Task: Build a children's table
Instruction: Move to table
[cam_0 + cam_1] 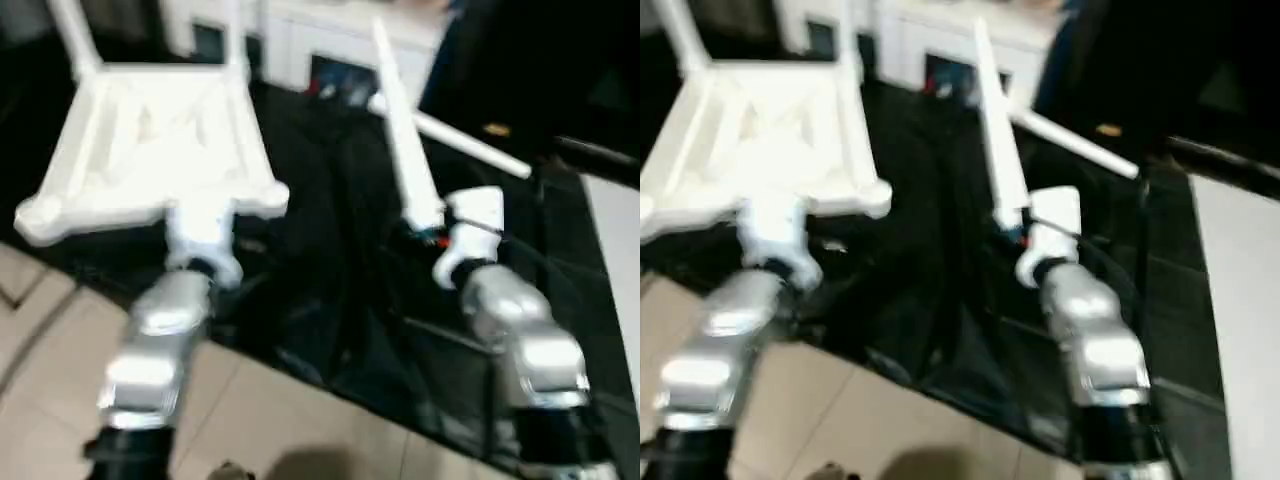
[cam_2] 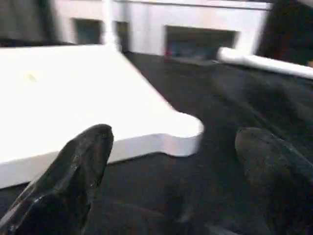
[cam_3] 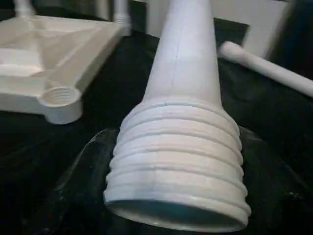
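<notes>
**Leg in the right gripper, tabletop upturned on the black cloth**

The tabletop (image 1: 160, 150) lies ribbed side up on a black cloth (image 1: 320, 250), with two legs standing in its far corner sockets. The left gripper (image 2: 171, 196), jaws spread wide and holding nothing, hovers just beside the near corner socket (image 3: 61, 98). The right gripper (image 3: 176, 196) clasps a tapered leg (image 1: 405, 150) by its threaded end. Another leg (image 1: 470, 145) lies on the cloth beyond, before a white cabinet (image 2: 195, 24).

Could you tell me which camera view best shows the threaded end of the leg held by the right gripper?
The right wrist view: the held leg shows its threaded end close up. The eye views show its long shaft, not the threads.
</notes>
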Controlling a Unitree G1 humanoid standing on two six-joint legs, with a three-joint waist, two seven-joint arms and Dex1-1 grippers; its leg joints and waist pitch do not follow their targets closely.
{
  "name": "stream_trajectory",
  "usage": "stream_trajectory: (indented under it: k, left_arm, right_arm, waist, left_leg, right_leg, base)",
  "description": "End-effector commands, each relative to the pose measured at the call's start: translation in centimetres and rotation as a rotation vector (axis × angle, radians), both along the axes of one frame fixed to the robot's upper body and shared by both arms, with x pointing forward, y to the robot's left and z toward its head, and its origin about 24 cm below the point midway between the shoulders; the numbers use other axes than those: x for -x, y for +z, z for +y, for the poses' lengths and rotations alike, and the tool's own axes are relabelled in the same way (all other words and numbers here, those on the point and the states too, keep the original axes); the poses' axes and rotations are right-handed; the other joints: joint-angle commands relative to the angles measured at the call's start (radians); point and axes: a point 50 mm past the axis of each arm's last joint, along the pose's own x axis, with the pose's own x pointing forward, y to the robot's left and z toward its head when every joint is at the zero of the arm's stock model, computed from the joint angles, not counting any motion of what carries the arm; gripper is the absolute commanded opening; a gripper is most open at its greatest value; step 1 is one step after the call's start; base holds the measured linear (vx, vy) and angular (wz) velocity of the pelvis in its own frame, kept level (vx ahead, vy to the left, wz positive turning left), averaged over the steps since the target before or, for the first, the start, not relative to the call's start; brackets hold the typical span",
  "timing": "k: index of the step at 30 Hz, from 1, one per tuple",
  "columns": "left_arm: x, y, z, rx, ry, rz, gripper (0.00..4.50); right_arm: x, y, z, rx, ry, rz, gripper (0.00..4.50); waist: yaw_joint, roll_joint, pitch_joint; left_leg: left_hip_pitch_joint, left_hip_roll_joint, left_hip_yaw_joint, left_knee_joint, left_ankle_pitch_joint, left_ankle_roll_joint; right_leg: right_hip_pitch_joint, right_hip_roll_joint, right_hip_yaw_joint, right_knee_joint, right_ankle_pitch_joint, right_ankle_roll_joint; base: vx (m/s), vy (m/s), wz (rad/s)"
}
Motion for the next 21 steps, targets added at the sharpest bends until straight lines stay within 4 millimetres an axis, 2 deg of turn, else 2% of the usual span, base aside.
stream_trajectory:
  k: [1, 2, 3, 4, 5, 6, 7, 8, 9, 10, 11, 12, 13, 14, 15, 16, 17, 18, 19, 20, 21]
  left_arm:
    - [-0.15, 0.63, -1.18, 0.035, -0.040, -0.030, 4.50]
    - [-0.15, 0.63, -1.18, 0.035, -0.040, -0.030, 4.50]
    - [-0.14, 0.75, -1.02, 0.044, -0.038, -0.035, 4.50]
    - [-0.15, 0.85, -0.91, 0.047, -0.040, -0.039, 4.50]
    - [-0.16, 0.89, -0.90, 0.046, -0.043, -0.041, 4.50]
    - [-0.16, 0.90, -0.91, 0.046, -0.044, -0.041, 4.50]
    - [-0.18, 0.99, -0.97, 0.044, -0.056, -0.041, 4.50]
    - [-0.18, 0.99, -0.99, 0.043, -0.057, -0.041, 4.50]
    - [-0.18, 1.02, -1.05, 0.042, -0.067, -0.041, 4.50]
    - [-0.17, 1.02, -1.07, 0.040, -0.070, -0.041, 4.50]
    - [-0.17, 1.00, -1.09, 0.039, -0.073, -0.039, 4.50]
    - [-0.17, 0.97, -1.10, 0.041, -0.073, -0.036, 4.50]
    - [-0.17, 0.97, -1.10, 0.041, -0.073, -0.036, 4.50]
    - [-0.17, 0.97, -1.10, 0.041, -0.073, -0.036, 4.50]
    - [-0.16, 0.97, -1.11, 0.041, -0.073, -0.037, 4.50]
    - [-0.15, 0.96, -1.12, 0.040, -0.074, -0.036, 4.50]
    - [-0.13, 0.95, -1.13, 0.040, -0.075, -0.035, 4.50]
    - [-0.12, 0.94, -1.14, 0.040, -0.077, -0.035, 4.50]
    - [-0.11, 0.93, -1.14, 0.039, -0.078, -0.034, 4.50]
    - [-0.10, 0.93, -1.14, 0.037, -0.079, -0.034, 4.50]
    - [-0.10, 0.92, -1.14, 0.035, -0.080, -0.033, 4.50]
  right_arm:
    - [-0.05, 0.56, -1.11, 0.009, -0.041, -0.028, 2.87]
    - [-0.05, 0.56, -1.11, 0.009, -0.041, -0.028, 2.87]
    - [-0.03, 0.56, -1.16, 0.001, -0.046, -0.025, 2.87]
    - [-0.04, 0.50, -1.28, -0.011, -0.060, -0.017, 2.87]
    - [-0.05, 0.47, -1.33, -0.015, -0.067, -0.012, 2.87]
    - [-0.05, 0.46, -1.33, -0.015, -0.067, -0.012, 2.87]
    - [-0.07, 0.39, -1.34, -0.014, -0.071, -0.007, 2.87]
    - [-0.07, 0.39, -1.34, -0.014, -0.071, -0.007, 2.87]
    - [-0.08, 0.37, -1.35, -0.012, -0.071, -0.006, 2.87]
    - [-0.08, 0.33, -1.36, -0.015, -0.072, -0.002, 2.87]
    - [-0.10, 0.28, -1.40, -0.018, -0.074, 0.002, 2.87]
    - [-0.12, 0.25, -1.46, -0.017, -0.075, 0.003, 2.87]
    - [-0.14, 0.23, -1.50, -0.019, -0.077, 0.006, 2.87]
    - [-0.14, 0.23, -1.51, -0.019, -0.077, 0.007, 2.87]
    - [-0.15, 0.22, -1.54, -0.019, -0.078, 0.007, 2.87]
    - [-0.17, 0.22, -1.56, -0.019, -0.079, 0.008, 2.87]
    - [-0.19, 0.22, -1.60, -0.018, -0.080, 0.009, 2.87]
    - [-0.20, 0.22, -1.63, -0.017, -0.081, 0.009, 2.87]
    - [-0.21, 0.22, -1.65, -0.017, -0.082, 0.010, 2.87]
    - [-0.22, 0.21, -1.68, -0.016, -0.083, 0.011, 2.87]
    - [-0.23, 0.21, -1.72, -0.016, -0.084, 0.012, 2.87]
  waist:
    - [0.004, -0.011, -0.065]
    - [0.021, -0.014, -0.065]
    - [0.040, -0.023, -0.057]
    - [0.046, -0.027, -0.061]
    - [0.046, -0.026, -0.059]
    - [0.042, -0.019, -0.052]
    - [0.038, -0.016, -0.044]
    - [0.036, -0.014, -0.039]
    - [0.028, -0.011, -0.033]
    - [0.025, -0.009, -0.032]
    - [0.024, -0.005, -0.028]
    - [0.020, 0.001, -0.030]
    - [0.017, 0.007, -0.033]
    - [0.017, 0.014, -0.033]
    - [0.013, 0.016, -0.041]
    - [0.007, 0.019, -0.044]
    - [0.005, 0.016, -0.046]
    - [0.006, 0.020, -0.048]
    - [0.004, 0.016, -0.054]
    - [0.006, 0.015, -0.058]
    - [0.009, 0.015, -0.068]
  left_leg:
    - [0.030, 0.038, -0.018, -0.041, 0.350, 0.299]
    - [0.007, -0.020, 0.007, -0.038, 0.219, 0.228]
    - [-0.012, -0.014, 0.002, -0.080, 0.045, 0.061]
    - [0.003, -0.015, 0.004, -0.104, -0.002, -0.023]
    - [0.012, -0.017, 0.005, -0.120, -0.026, -0.043]
    - [0.019, -0.014, 0.007, -0.144, -0.077, -0.079]
    - [0.026, -0.014, 0.009, -0.158, -0.136, -0.102]
    - [0.037, -0.016, 0.012, -0.162, -0.178, -0.107]
    - [0.062, -0.020, 0.017, -0.165, -0.262, -0.104]
    - [0.074, -0.024, 0.018, -0.170, -0.305, -0.088]
    - [0.083, -0.023, 0.016, -0.177, -0.325, -0.082]
    - [0.093, -0.018, 0.011, -0.190, -0.342, -0.071]
    - [0.100, -0.011, 0.008, -0.204, -0.344, -0.060]
    - [0.110, -0.004, 0.005, -0.211, -0.354, -0.055]
    - [0.113, 0.003, 0.003, -0.219, -0.333, -0.041]
    - [0.116, 0.007, 0.002, -0.224, -0.313, -0.026]
    - [0.111, 0.004, 0.004, -0.223, -0.294, -0.019]
    - [0.127, 0.002, 0.011, -0.222, -0.279, -0.008]
    - [0.119, -0.001, 0.014, -0.219, -0.229, 0.004]
    - [0.114, -0.005, 0.016, -0.216, -0.189, 0.013]
    - [0.104, -0.014, 0.019, -0.209, -0.099, 0.032]
  right_leg:
    - [-0.019, -0.137, 0.154, -0.159, 0.196, 0.060]
    - [0.007, -0.138, 0.152, -0.189, 0.161, 0.050]
    - [0.046, -0.154, 0.142, -0.203, -0.029, 0.096]
    - [0.054, -0.119, 0.138, -0.198, -0.069, 0.145]
    - [0.058, -0.109, 0.132, -0.203, -0.103, 0.165]
    - [0.069, -0.102, 0.126, -0.219, -0.240, 0.179]
    - [0.071, -0.091, 0.121, -0.238, -0.380, 0.178]
    - [0.065, -0.084, 0.117, -0.249, -0.464, 0.171]
    - [0.057, -0.072, 0.106, -0.270, -0.595, 0.138]
    - [0.070, -0.064, 0.096, -0.284, -0.636, 0.100]
    - [0.070, -0.060, 0.091, -0.287, -0.636, 0.080]
    - [0.078, -0.055, 0.085, -0.287, -0.583, 0.041]
    - [0.090, -0.052, 0.086, -0.281, -0.485, -0.002]
    - [0.089, -0.051, 0.083, -0.279, -0.442, -0.026]
    - [0.102, -0.050, 0.085, -0.268, -0.319, -0.075]
    - [0.109, -0.050, 0.083, -0.260, -0.234, -0.119]
    - [0.116, -0.048, 0.083, -0.257, -0.202, -0.132]
    - [0.112, -0.051, 0.082, -0.258, -0.163, -0.161]
    - [0.127, -0.051, 0.084, -0.252, -0.095, -0.185]
    - [0.135, -0.052, 0.086, -0.248, -0.049, -0.191]
    - [0.151, -0.049, 0.087, -0.238, 0.052, -0.195]
  base:
    - [-0.017, -0.179, 0.11]
    - [-0.060, -0.159, -0.09]
    - [-0.059, -0.176, -0.15]
    - [-0.059, -0.176, -0.15]
    - [-0.050, -0.191, -0.07]
    - [-0.046, -0.125, -0.12]
    - [-0.046, -0.125, -0.12]
    - [-0.037, -0.068, -0.09]
    - [0.000, 0.000, 0.00]
    - [0.000, 0.000, 0.00]
    - [0.000, 0.000, 0.00]
    - [0.027, 0.055, -0.05]
    - [0.027, 0.055, -0.05]
    - [0.058, 0.072, -0.01]
    - [0.074, 0.077, -0.01]
    - [0.074, 0.077, -0.01]
    - [0.086, 0.067, 0.01]
    - [0.106, 0.058, 0.05]
    - [0.106, 0.058, 0.05]
    - [0.117, 0.051, 0.03]
    - [0.110, 0.042, -0.01]
